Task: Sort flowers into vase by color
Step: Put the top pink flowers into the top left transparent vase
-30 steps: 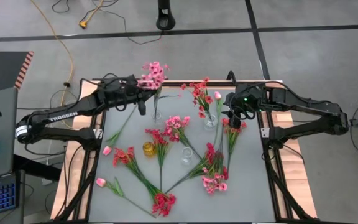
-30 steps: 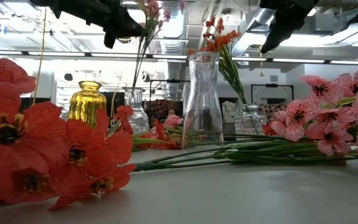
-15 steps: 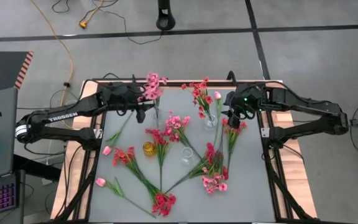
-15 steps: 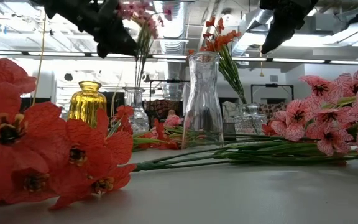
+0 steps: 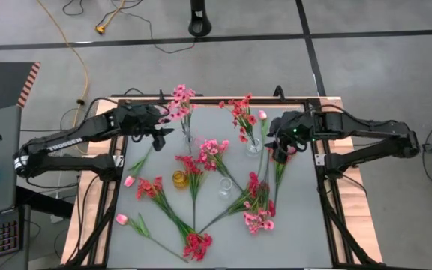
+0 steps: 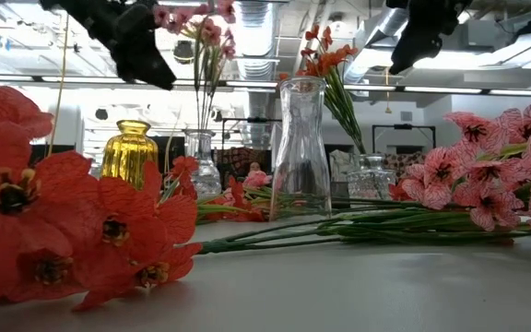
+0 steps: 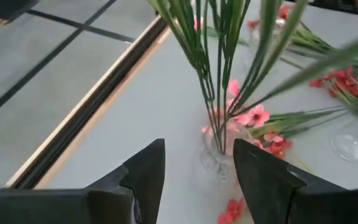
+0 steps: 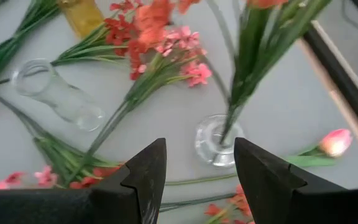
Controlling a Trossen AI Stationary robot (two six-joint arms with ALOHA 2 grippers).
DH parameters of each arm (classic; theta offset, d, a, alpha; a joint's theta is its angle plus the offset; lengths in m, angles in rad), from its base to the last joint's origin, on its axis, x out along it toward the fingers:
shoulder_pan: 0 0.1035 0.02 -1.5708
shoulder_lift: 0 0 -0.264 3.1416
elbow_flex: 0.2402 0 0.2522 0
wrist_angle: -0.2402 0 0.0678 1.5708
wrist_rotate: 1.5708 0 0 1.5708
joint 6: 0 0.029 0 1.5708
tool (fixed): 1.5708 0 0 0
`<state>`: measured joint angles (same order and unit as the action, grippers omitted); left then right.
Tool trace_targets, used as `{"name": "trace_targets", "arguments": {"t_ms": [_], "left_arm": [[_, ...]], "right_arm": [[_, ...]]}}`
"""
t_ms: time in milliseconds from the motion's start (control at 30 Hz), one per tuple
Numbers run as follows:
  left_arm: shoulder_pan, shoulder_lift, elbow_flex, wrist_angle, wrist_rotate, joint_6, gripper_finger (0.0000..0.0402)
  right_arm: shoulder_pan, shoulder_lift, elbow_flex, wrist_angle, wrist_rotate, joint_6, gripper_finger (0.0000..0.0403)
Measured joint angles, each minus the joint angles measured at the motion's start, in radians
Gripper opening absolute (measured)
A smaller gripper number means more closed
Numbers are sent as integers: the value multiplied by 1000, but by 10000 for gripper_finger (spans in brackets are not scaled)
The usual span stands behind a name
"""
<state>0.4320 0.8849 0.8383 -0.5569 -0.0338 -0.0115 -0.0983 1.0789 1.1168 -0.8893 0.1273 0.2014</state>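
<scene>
You have pink flowers (image 5: pixel 179 100) standing upright in a small clear vase (image 5: pixel 188 138) near the back left of the table, their green stems bunched in its neck. A second clear vase (image 5: pixel 254 145) near the back right holds red flowers (image 5: pixel 241 112) that lean a little, with a pale pink bud (image 5: pixel 262 115) beside them. A yellow vase (image 5: pixel 179 179) and a tall clear vase (image 5: pixel 225 188) stand empty mid-table. Your remaining sprigs (image 5: pixel 193 244) lie flat across the tabletop in pink and red clusters, stems crossing, and two pale pink buds (image 5: pixel 129 181) lie toward the left edge.
</scene>
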Motion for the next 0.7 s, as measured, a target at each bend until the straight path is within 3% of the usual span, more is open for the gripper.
{"name": "trace_targets", "arguments": {"t_ms": [400, 700], "left_arm": [[0, -241, -26, -132, -5, -95, 178], [0, -305, -27, -197, -5, -129, 178]], "right_arm": [[117, 150, 0, 25, 5, 136, 214], [215, 310, 0, 73, 11, 291, 214]]}}
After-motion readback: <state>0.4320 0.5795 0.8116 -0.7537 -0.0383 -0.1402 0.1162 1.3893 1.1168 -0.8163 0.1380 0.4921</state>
